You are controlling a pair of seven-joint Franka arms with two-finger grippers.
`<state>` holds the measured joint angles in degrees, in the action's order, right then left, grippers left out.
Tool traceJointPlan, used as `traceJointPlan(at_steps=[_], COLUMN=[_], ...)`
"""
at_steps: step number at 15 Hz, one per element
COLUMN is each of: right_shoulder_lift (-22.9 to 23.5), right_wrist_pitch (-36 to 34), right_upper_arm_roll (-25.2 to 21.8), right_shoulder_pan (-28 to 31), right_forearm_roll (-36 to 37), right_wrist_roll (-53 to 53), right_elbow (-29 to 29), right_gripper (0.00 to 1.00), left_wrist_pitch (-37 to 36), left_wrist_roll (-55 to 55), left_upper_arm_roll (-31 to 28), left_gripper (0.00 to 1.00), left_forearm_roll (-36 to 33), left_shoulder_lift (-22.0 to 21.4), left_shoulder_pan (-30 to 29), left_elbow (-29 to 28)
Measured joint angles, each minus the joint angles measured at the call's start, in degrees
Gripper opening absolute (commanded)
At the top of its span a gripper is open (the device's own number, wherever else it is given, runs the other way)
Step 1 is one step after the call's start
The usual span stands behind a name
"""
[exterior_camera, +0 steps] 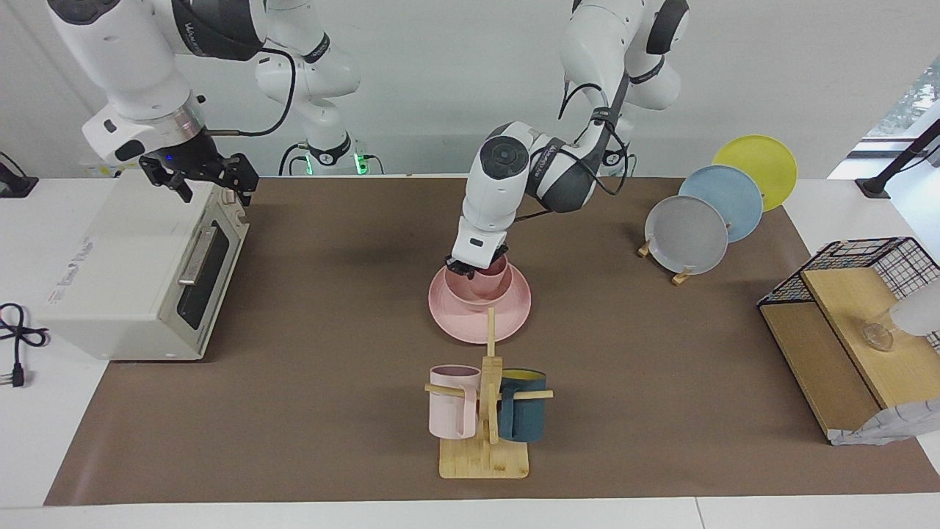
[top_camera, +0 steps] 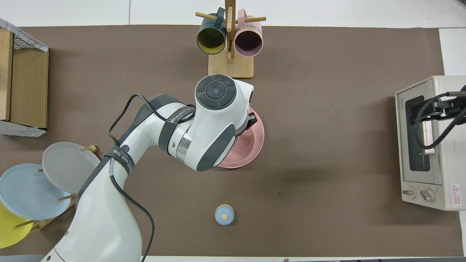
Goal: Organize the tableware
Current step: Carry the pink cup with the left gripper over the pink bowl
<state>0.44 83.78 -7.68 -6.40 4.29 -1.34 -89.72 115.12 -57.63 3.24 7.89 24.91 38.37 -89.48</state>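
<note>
The matte pink plate (exterior_camera: 455,323) lies mid-table, and part of it also shows in the overhead view (top_camera: 251,149). The pink bowl (exterior_camera: 459,292) sits on it. The small pink cup (exterior_camera: 493,279) stands inside the bowl. My left gripper (exterior_camera: 468,267) reaches down into the bowl and is shut on the cup's rim, on the side toward the right arm's end. In the overhead view the left arm hides the bowl and cup. My right gripper (exterior_camera: 209,180) waits open and empty over the toaster oven (exterior_camera: 139,279).
A wooden mug tree (exterior_camera: 486,411) with a pale-pink mug (exterior_camera: 452,411) and a dark-teal mug (exterior_camera: 523,415) stands farther from the robots than the plate. A rack holds grey (exterior_camera: 687,234), blue (exterior_camera: 723,202) and yellow (exterior_camera: 756,165) plates. A wire-and-wood shelf (exterior_camera: 844,330) is at the left arm's end. A small blue knob (top_camera: 224,214) lies nearer the robots.
</note>
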Motion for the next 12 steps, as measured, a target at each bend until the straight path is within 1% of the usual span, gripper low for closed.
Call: traceJointPlan(at_steps=[5, 6, 7, 8, 9, 10, 11, 12], right_shoulder_lift=[-0.11, -0.11, -0.11, -0.11, -0.11, -0.11, -0.11, -0.11], right_wrist_pitch=[1.75, 1.75, 1.75, 1.75, 1.75, 1.75, 1.75, 1.74], right_upper_arm_roll=[-0.36, -0.36, -0.35, -0.35, -0.35, -0.32, -0.32, -0.33], right_shoulder_pan=[1.70, 1.82, 1.82, 1.82, 1.86, 2.06, 2.45, 2.94], right_forearm_roll=[0.00, 0.00, 0.00, 0.00, 0.00, 0.00, 0.00, 0.00], right_wrist_roll=[0.04, 0.05, 0.05, 0.05, 0.05, 0.42, 1.60, 2.83], right_elbow=[-0.29, -0.30, -0.30, -0.29, -0.29, -0.29, -0.29, -0.29], right_gripper=[1.00, 1.00, 1.00, 1.00, 1.00, 1.00, 1.00, 1.00], left_wrist_pitch=[1.33, 1.64, 2.05, 2.21, 2.25, 2.25, 2.25, 2.22], left_wrist_roll=[-0.05, -0.05, -0.05, -0.05, -0.05, -0.05, -0.05, -0.05], left_upper_arm_roll=[0.02, 0.01, 0.01, 0.01, 0.01, 0.01, 0.01, 0.01], left_gripper=[0.00, 0.11, 0.29, 0.64, 0.80, 0.91, 1.00, 1.00], left_forearm_roll=[-0.33, -0.59, -0.69, -0.73, -0.74, -0.76, -0.78, -0.80], left_shoulder_lift=[0.02, 0.02, 0.03, 0.02, 0.02, 0.02, 0.02, 0.02], left_shoulder_pan=[0.74, 0.94, 1.10, 1.18, 1.22, 1.23, 1.24, 1.25], left_elbow=[-1.02, -1.33, -1.65, -1.83, -1.87, -1.87, -1.87, -1.87])
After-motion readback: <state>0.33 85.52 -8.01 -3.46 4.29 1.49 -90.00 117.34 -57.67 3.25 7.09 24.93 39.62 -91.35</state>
